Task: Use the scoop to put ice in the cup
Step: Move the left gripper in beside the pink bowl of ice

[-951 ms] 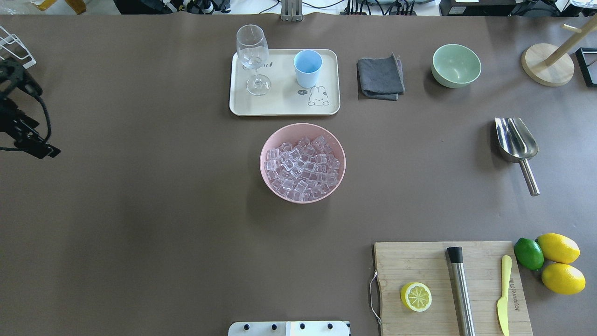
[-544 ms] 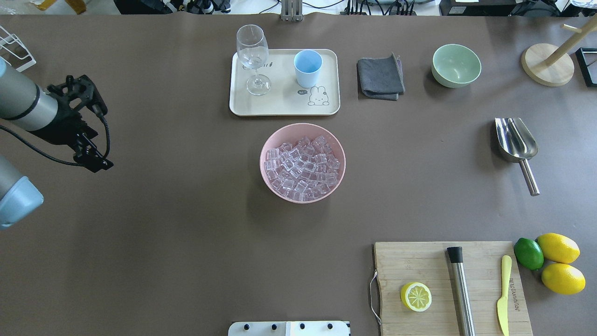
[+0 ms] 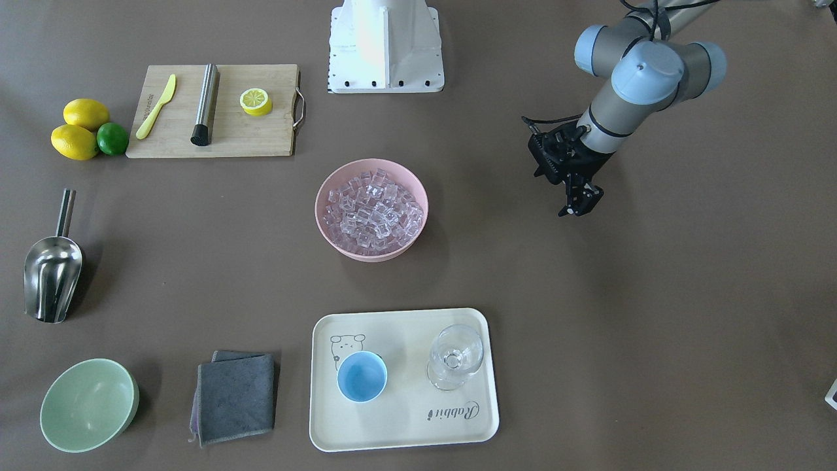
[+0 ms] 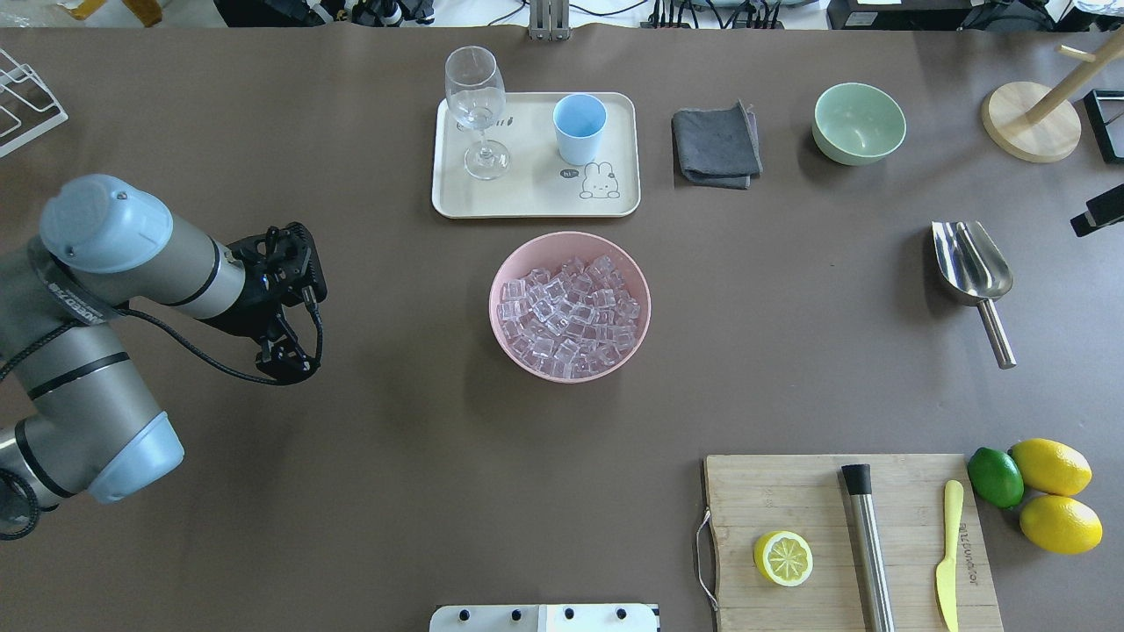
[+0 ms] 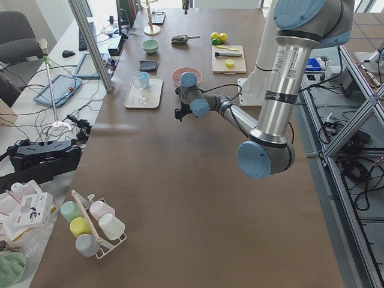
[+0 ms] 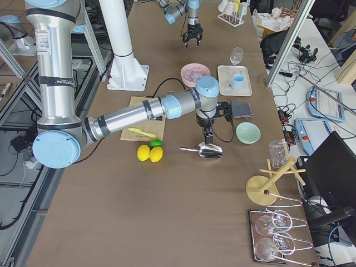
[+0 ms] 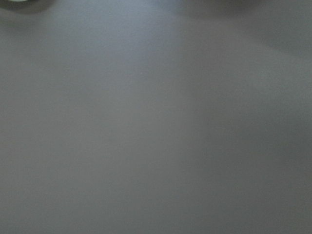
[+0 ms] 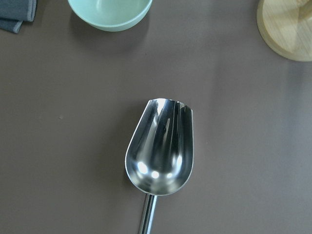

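Note:
The steel scoop lies on the table at the right with its handle toward the robot, and it fills the right wrist view. My right gripper hangs high above the scoop. I cannot tell the state of its fingers. The ice fills a pink bowl at mid-table. The light-blue cup stands upright on a cream tray behind the bowl. My left gripper hovers open and empty over bare table, left of the bowl.
A wine glass shares the tray. A grey cloth, a green bowl and a wooden stand line the far edge. A cutting board with half a lemon, a steel cylinder and a knife sits near right.
My left arm has swung in from the left edge toward the pink bowl. A black part of the right arm has appeared at the right edge.

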Available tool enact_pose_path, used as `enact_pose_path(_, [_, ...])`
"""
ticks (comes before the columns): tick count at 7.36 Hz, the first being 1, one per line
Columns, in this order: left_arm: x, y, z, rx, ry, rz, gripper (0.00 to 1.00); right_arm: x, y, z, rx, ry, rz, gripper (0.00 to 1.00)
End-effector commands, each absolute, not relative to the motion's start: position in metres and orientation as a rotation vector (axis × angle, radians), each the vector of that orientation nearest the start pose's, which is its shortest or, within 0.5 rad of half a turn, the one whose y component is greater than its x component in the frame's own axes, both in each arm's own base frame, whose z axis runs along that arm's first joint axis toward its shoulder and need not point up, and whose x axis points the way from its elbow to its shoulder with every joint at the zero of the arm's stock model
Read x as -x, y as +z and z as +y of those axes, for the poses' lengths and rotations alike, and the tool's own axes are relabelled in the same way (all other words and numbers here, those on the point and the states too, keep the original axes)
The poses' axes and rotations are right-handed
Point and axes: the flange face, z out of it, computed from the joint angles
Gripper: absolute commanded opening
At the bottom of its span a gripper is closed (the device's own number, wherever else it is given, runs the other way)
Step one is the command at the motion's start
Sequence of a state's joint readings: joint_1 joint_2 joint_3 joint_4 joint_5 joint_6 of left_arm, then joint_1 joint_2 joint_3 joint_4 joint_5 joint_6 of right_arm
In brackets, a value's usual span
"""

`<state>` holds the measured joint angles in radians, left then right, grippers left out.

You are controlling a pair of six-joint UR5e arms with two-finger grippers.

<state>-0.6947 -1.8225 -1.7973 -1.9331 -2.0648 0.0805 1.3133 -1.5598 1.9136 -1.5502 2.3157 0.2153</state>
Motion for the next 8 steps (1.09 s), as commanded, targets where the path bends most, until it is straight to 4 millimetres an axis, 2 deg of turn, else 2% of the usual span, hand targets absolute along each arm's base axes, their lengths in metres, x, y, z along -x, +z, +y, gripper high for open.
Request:
enact_pose_path(1, [-0.434, 0.381, -0.441, -0.705, 1.125, 0.814, 0.99, 0.089, 0.506, -0.48, -0.017, 0.007, -0.798, 0.99])
enact_pose_path(3, [-0.448, 0.366, -0.45, -0.739, 1.133, 0.829, 0.99, 0.106, 0.533, -0.463, 0.054, -0.004, -0.779, 0.99])
enact_pose_path(5, [-0.46, 0.377, -0.454, -0.836, 1.146, 0.856, 0.98, 0.13, 0.56, -0.467, 0.061, -0.012, -0.783, 0.98])
enact_pose_path(6, [-0.475, 0.37, -0.445, -0.872, 1.156, 0.871, 0.98, 0.143, 0.578, -0.469, 0.051, -0.017, -0.79, 0.98])
enact_pose_path(7, [-0.488, 0.363, -0.435, -0.885, 1.173, 0.881, 0.98, 0.15, 0.581, -0.468, 0.046, -0.032, -0.796, 0.97])
enact_pose_path(8, [-0.48, 0.352, -0.429, -0.963, 1.17, 0.913, 0.98, 0.159, 0.578, -0.465, 0.053, -0.041, -0.798, 0.94])
